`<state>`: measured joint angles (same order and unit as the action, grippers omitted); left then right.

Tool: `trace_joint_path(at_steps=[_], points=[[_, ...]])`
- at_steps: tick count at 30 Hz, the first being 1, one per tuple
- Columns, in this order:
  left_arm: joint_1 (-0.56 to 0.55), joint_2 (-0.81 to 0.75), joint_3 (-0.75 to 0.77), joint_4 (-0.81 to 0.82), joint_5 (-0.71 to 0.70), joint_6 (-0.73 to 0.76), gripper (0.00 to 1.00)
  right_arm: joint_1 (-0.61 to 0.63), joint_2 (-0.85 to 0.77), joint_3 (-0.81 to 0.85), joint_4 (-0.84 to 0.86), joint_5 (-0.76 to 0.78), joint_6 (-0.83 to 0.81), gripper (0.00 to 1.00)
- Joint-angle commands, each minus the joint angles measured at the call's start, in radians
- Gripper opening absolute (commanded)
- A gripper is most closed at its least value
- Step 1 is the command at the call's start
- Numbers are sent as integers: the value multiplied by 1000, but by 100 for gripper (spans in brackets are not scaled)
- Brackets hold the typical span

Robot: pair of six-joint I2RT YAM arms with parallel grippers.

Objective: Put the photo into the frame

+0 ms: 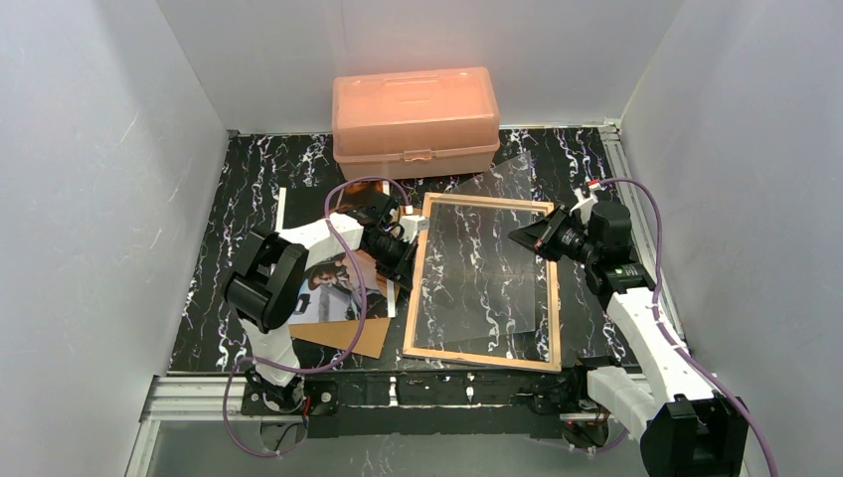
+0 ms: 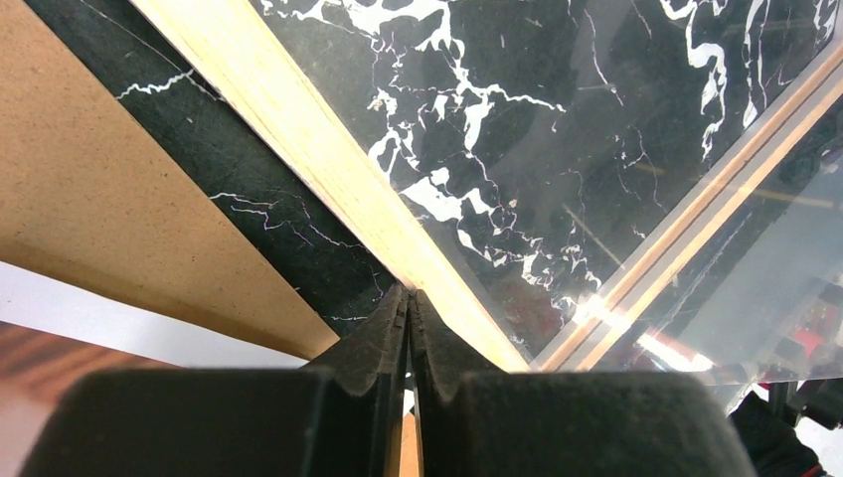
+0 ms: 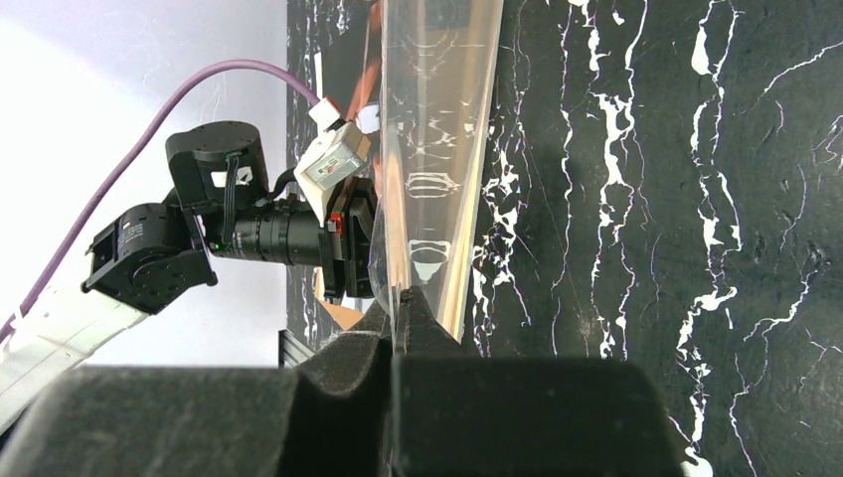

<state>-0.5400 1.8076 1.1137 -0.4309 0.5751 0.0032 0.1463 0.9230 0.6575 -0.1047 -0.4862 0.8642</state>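
Note:
The frame (image 1: pixel 481 356) lies flat mid-table with its tan wood back up; its left rail (image 2: pixel 318 149) runs diagonally through the left wrist view. My left gripper (image 1: pixel 410 264) is shut, its tips (image 2: pixel 409 295) meeting at that rail's outer edge. The photo (image 1: pixel 333 288) lies face up left of the frame, partly under the left arm; its white border (image 2: pixel 99 318) shows low in the left wrist view. My right gripper (image 1: pixel 515 237) is shut on the edge of a clear sheet (image 1: pixel 492 253), which it holds tilted above the frame. The sheet (image 3: pixel 437 149) passes between the right fingers (image 3: pixel 422 318).
A brown backing board (image 1: pixel 350 336) lies under the photo, between it and the frame (image 2: pixel 80 179). An orange plastic box (image 1: pixel 416 119) stands at the back. White walls close in the left, right and far sides. The left arm's wrist (image 3: pixel 249 234) is beyond the sheet.

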Motion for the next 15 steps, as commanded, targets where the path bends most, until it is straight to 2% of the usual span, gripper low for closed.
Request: trace_joint_path(at_steps=[1, 10, 15], points=[[-5, -22, 23, -33, -14, 19, 3, 17, 4, -6, 19, -47, -2, 1], [-5, -16, 35, -43, -12, 23, 1, 16, 27, -12, 11, -44, -35, 1], [-5, -20, 35, -49, -16, 30, 0, 16, 38, -9, -68, 10, -99, 1]])
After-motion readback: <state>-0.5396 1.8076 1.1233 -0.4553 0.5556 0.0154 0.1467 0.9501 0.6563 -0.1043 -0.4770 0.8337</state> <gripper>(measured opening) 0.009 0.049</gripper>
